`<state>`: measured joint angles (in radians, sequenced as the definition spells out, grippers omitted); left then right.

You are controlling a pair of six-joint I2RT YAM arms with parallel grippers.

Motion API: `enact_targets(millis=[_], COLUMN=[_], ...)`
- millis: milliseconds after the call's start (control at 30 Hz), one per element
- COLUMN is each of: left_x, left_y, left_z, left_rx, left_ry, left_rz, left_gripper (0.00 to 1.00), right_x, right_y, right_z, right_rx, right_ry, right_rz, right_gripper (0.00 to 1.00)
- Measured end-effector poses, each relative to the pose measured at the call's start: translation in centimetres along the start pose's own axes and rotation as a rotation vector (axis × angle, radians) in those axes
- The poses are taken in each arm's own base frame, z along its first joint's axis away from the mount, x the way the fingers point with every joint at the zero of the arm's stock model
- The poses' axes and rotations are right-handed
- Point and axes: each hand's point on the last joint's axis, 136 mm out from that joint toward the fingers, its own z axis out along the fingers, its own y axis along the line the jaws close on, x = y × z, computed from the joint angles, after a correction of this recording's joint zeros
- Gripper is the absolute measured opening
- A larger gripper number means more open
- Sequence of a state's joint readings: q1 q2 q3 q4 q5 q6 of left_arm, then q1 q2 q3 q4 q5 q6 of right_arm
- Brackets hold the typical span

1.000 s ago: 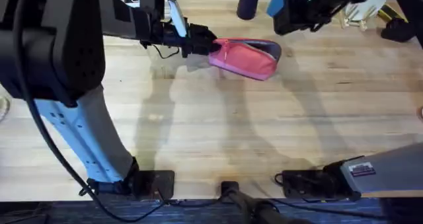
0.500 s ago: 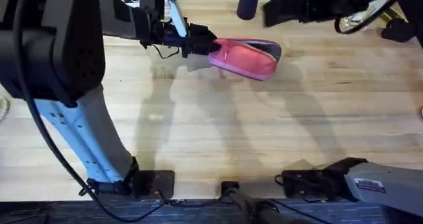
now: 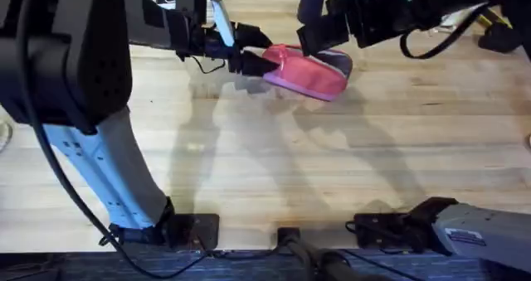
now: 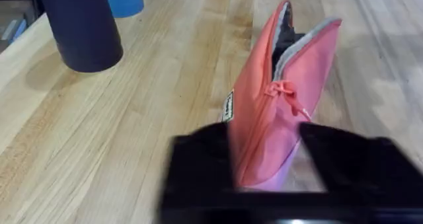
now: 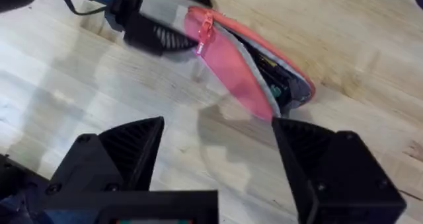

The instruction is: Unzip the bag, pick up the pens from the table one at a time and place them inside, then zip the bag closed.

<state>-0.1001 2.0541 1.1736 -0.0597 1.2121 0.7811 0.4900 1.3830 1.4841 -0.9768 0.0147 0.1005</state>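
On the worktop, left jaws open around the bag; right jaws, spread, could miss the zipper pull and drag it loose.

In the right wrist view, the right gripper spreads its two black fingers wide at the lower edge, bare table between them. The bag sits in the upper middle of the frame, lying at a slant from upper left to centre right, pink with a grey-lined mouth gaping toward the right. Dark things with a spot of green show inside it, too small to tell apart. The left gripper opens around the bag's zipper end at the upper left, a black cable trailing behind it
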Motion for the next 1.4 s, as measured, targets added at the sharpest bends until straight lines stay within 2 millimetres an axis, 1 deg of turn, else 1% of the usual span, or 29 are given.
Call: enact_targets(millis=[67,100,133,267,400,500,600,733,867,967,1033,1200,1400], left_x=[0.0,0.0,0.0,0.1,0.1,0.2,0.4,0.8,1.3,1.5,1.6,1.2,1.0], left_y=[0.0,0.0,0.0,0.0,0.2,0.6,1.3,2.7,3.9,4.4,4.5,4.7,4.9], left_z=[0.0,0.0,0.0,0.0,-0.2,-0.7,-2.0,-4.7,-7.1,-8.0,-8.4,-9.3,-10.6], left_rx=[0.0,0.001,0.0,-0.002,-0.008,-0.022,-0.048,-0.105,-0.161,-0.183,-0.191,-0.209,-0.224], left_ry=[0.0,0.0,0.0,0.002,0.003,0.0,-0.011,-0.029,-0.039,-0.042,-0.043,-0.05,-0.07], left_rz=[0.0,-0.004,-0.005,-0.004,-0.005,-0.01,-0.019,-0.037,-0.051,-0.059,-0.063,-0.057,-0.056], left_gripper=[0.903,0.967,0.986,0.993,0.993,0.993,0.993,0.993,0.993,0.994,0.994,0.994,0.994], right_x=[0.0,0.0,0.0,-0.1,-0.3,-0.5,-0.6,-0.6,-0.7,-0.7,-0.6,-0.2,-0.5], right_y=[0.0,0.0,0.0,0.1,0.2,0.2,0.2,0.3,1.7,3.1,3.7,4.0,4.5], right_z=[0.0,0.0,0.0,0.0,0.0,0.0,0.0,0.2,1.5,3.1,4.2,6.1,7.4], right_rx=[0.0,0.0,0.0,-0.002,-0.004,-0.006,-0.007,-0.01,-0.026,-0.036,-0.023,0.044,0.091], right_ry=[0.0,0.0,0.0,-0.003,-0.014,-0.022,-0.026,-0.021,0.001,0.019,0.027,0.031,0.011], right_rz=[0.0,0.0,0.0,0.016,0.089,0.146,0.192,0.267,0.286,0.282,0.286,0.298,0.314], right_gripper=[0.997,0.998,0.997,0.997,0.997,0.997,0.997,0.997,0.997,0.997,0.996,0.997,0.997])
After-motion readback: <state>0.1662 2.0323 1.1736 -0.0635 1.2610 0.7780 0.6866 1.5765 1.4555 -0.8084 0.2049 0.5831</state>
